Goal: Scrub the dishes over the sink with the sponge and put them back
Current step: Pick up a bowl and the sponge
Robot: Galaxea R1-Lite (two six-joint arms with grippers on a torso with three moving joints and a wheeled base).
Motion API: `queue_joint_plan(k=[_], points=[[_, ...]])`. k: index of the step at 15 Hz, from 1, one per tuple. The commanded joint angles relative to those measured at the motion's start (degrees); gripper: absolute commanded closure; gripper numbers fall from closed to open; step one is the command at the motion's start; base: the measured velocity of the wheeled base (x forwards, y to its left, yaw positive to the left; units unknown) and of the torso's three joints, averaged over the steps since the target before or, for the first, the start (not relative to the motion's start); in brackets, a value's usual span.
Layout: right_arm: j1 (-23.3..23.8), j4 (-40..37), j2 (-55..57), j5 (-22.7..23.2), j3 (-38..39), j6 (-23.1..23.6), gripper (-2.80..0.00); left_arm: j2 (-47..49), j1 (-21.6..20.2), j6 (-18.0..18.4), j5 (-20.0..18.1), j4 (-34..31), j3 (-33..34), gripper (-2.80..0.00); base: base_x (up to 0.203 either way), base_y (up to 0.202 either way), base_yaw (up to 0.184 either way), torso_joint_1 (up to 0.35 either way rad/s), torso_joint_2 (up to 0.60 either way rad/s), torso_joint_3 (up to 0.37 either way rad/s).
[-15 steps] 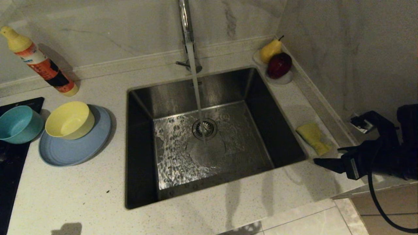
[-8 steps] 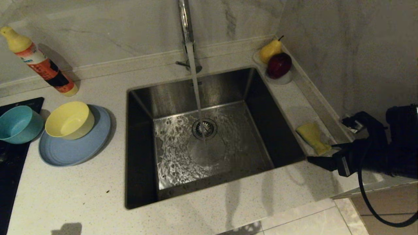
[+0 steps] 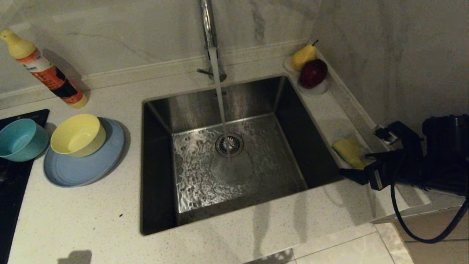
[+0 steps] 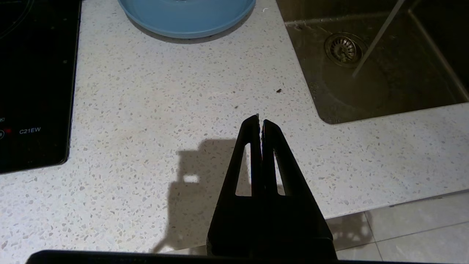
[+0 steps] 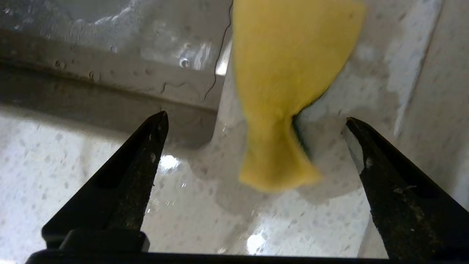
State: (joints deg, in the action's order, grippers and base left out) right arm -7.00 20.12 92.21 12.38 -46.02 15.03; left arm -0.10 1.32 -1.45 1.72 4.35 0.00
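The left gripper is parked over the desk well to the left of the sink, jaws pressed together. Just right of the sink's right rim lies the sponge, yellow face up, its long axis running along that rim. The right gripper is far nearer — jaws spread wide and empty, the sponge's narrow near end lying between their tips.

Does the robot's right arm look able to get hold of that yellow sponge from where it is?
Probably yes. The right end effector is open and lined up on the sponge, which lies alone on the counter ledge beside the sink. Nothing stands between them; the wall close behind may cramp it slightly.
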Motion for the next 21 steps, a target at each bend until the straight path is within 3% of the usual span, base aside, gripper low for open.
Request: queue_joint_plan(k=[1, 10, 21], points=[[0.13, 0.1, 0.83, 0.1, -0.74, 0.2, -2.8, -0.08, 0.0, -0.04, 0.04, 0.04, 1.76, 0.0, 0.0, 0.0, 0.0, 0.0, 0.0, 0.0], [2.34, -2.37, -1.07, 0.19, -1.09, 3.6, -2.8, 0.01, 0.0, -0.04, 0.04, 0.04, 1.76, 0.0, 0.0, 0.0, 0.0, 0.0, 0.0, 0.0], [2.6, -2.05, -0.03, 0.62, -0.29, 3.78, -2.8, -0.08, -0.06, -0.04, 0.04, 0.04, 1.76, 0.0, 0.0, 0.0, 0.0, 0.0, 0.0, 0.0]])
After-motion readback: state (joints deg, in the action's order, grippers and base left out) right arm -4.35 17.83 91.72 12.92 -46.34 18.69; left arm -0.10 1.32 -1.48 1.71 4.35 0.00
